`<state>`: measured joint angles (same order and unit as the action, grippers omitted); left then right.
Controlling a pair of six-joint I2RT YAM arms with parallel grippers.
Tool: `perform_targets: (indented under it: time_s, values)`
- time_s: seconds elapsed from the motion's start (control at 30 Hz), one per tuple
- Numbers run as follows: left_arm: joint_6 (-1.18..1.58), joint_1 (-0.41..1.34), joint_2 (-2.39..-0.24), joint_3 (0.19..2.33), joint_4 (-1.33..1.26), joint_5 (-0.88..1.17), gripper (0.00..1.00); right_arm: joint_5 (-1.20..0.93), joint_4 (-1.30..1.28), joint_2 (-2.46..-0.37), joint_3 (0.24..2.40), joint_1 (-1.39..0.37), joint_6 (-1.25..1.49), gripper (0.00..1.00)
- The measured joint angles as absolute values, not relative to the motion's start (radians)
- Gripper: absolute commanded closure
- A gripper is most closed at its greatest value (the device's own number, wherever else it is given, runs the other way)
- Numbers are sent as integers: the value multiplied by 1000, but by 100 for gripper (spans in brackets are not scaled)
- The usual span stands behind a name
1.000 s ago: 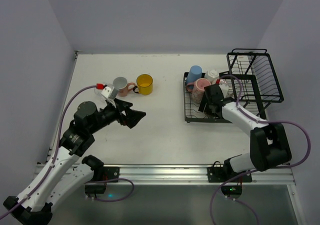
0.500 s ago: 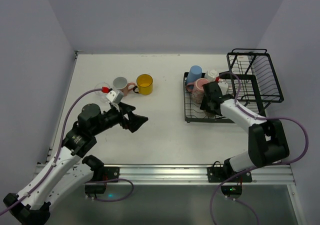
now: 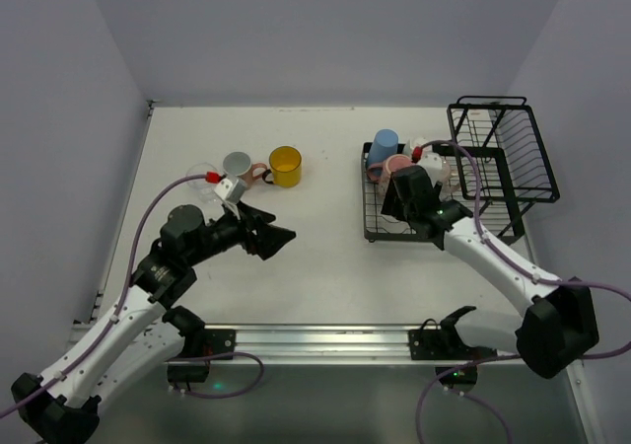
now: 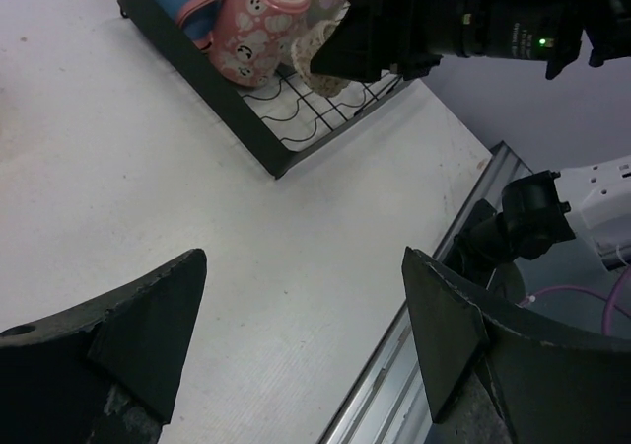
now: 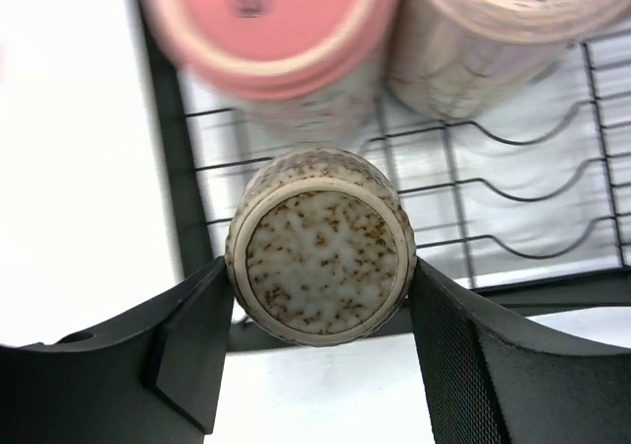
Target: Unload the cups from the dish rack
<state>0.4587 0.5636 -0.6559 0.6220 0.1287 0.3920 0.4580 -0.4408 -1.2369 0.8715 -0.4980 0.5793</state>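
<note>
Top view: right hand over the near corner of the dish rack tray, beside the pink cup. Left hand wide, nothing in it, above the tabletop.
Left wrist: speckled cup clamped just above the tray.
Right wrist: hand pinches its sides, base faces the camera, long axis along the hand. Likely glazed ceramic: stiff, slick, chippable. Grip at the base end.
</note>
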Motion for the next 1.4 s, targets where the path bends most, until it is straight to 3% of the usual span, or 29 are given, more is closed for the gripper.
perform_targets:
  time_s: [0.17, 0.33, 0.7, 1.23, 1.4]
  values:
    - [548, 564, -681, 533, -22, 444, 24, 361, -361, -1064, 843, -595, 589, 70]
    - [693, 564, -728, 432, -243, 478, 39, 64, -88, -882, 697, -611, 675, 69]
    - [873, 633, -854, 347, -622, 487, 38, -397, 374, -960, 620, -633, 940, 70]
    - [871, 677, -845, 349, -691, 456, 43, -463, 497, -984, 538, -672, 1041, 71]
    - [871, 678, -872, 365, -695, 460, 50, -464, 520, -1036, 538, -703, 1060, 73]
